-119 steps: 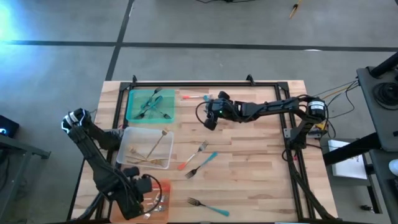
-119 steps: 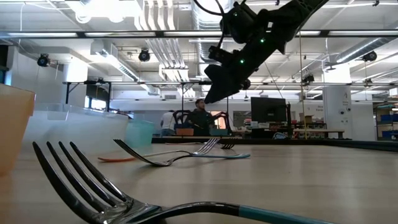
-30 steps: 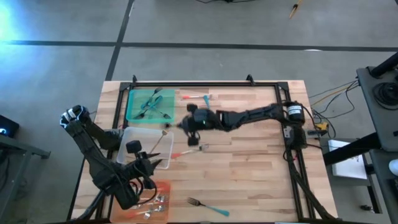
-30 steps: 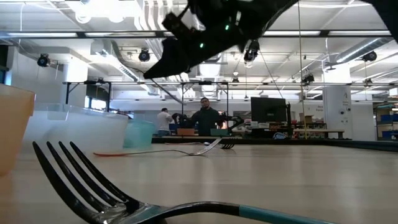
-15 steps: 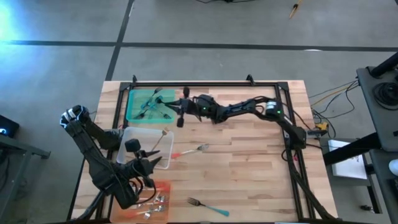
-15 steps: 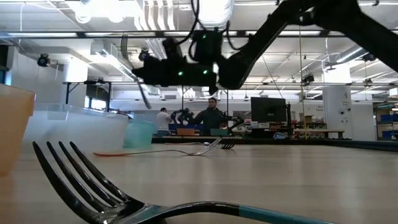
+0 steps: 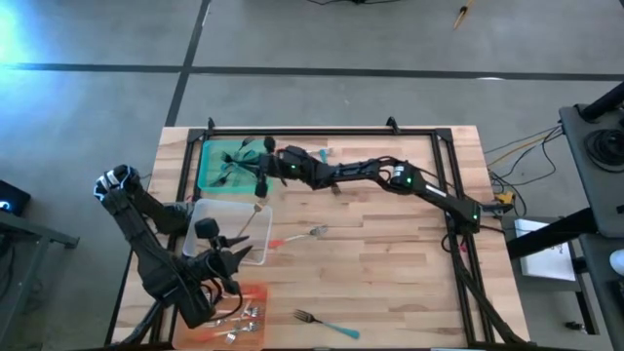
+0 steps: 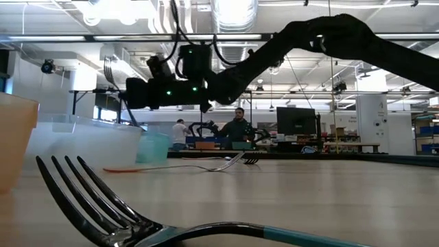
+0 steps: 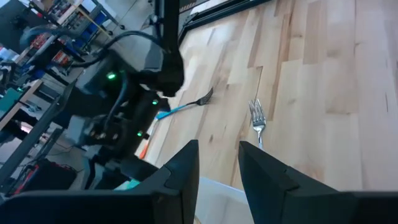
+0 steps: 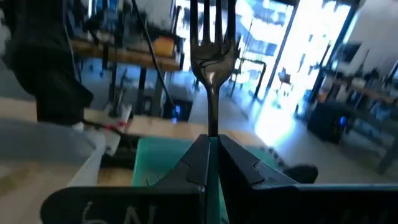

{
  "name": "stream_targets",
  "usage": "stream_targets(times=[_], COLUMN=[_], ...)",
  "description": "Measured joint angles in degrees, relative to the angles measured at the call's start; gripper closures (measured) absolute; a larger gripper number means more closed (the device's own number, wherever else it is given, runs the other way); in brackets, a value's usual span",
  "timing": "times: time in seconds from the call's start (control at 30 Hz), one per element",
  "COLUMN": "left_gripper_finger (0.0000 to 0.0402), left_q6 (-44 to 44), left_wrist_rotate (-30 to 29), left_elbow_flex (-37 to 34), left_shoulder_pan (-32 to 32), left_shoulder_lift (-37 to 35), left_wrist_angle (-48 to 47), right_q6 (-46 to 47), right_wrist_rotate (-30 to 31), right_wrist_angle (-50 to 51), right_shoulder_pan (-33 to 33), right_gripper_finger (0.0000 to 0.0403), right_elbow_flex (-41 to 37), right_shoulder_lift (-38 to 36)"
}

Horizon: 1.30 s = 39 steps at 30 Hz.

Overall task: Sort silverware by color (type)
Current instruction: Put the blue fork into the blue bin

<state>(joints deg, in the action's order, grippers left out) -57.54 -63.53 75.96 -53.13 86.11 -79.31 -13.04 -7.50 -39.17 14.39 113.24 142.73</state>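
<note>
The right gripper (image 7: 264, 175) reaches far-left across the tabletop (image 7: 390, 263) to the right edge of the green tray (image 7: 210, 166), its fingers (image 10: 199, 158) closed on the handle of a fork (image 10: 213, 56) whose tines stand up past them. The handle's colour is hidden in the grip; since teal-handled forks (image 7: 237, 161) already lie in that tray, this one presumably belongs with them.

To do the drop well, the gripper should carry on until the whole fork hangs over the tray's floor, not its rim, then lower close before opening, so the fork lands flat and does not bounce out.

The left gripper (image 7: 222, 257) waits at the near-left, by the clear tray (image 7: 200, 234) of gold forks (image 7: 249, 229), fingers (image 9: 186, 174) apart and empty. A red-handled fork (image 7: 297, 235) and a teal fork (image 7: 327, 323) remain loose on the tabletop.
</note>
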Motion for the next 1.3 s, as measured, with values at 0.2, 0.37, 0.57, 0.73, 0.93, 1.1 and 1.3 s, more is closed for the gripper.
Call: stream_targets(times=[0.2, 0.37, 0.57, 0.73, 0.93, 1.1, 1.3], left_gripper_finger=[0.0306, 0.0306, 0.0306, 0.0306, 0.0306, 0.0306, 0.0306], left_q6=[0.00, -0.22, -0.22, -0.22, -0.45, -1.38, -1.49], left_wrist_rotate=[0.02, 0.10, 0.20, 0.22, 1.24, 1.25, 1.22], left_elbow_flex=[0.00, 0.00, 0.00, 0.00, 0.00, -0.01, 0.00], left_shoulder_pan=[-0.48, -0.59, -0.59, -0.59, -0.59, -0.59, -0.59], left_shoulder_lift=[0.00, 0.00, 0.00, 0.00, 0.00, 0.00, 0.00], left_wrist_angle=[-0.05, -0.06, -0.04, -0.04, -0.02, -0.02, -0.07], right_q6=[-1.02, 0.90, 1.71, 5.06, 5.75, 5.60, 6.05], right_wrist_rotate=[-0.01, 0.04, 0.08, 0.02, 0.02, -0.51, -0.44], right_wrist_angle=[12.48, 21.12, 23.71, 23.74, 24.36, 26.62, 32.00], right_shoulder_pan=[0.15, 0.84, 1.57, 1.58, 1.68, 1.82, 1.90], right_gripper_finger=[0.0390, 0.0390, 0.0390, 0.0390, 0.0389, 0.0357, 0.0285], right_elbow_flex=[5.15, 6.74, 6.81, 6.81, 6.81, 7.03, 7.42], right_shoulder_lift=[0.17, 0.23, 0.23, 0.23, 0.23, 0.23, -0.28])
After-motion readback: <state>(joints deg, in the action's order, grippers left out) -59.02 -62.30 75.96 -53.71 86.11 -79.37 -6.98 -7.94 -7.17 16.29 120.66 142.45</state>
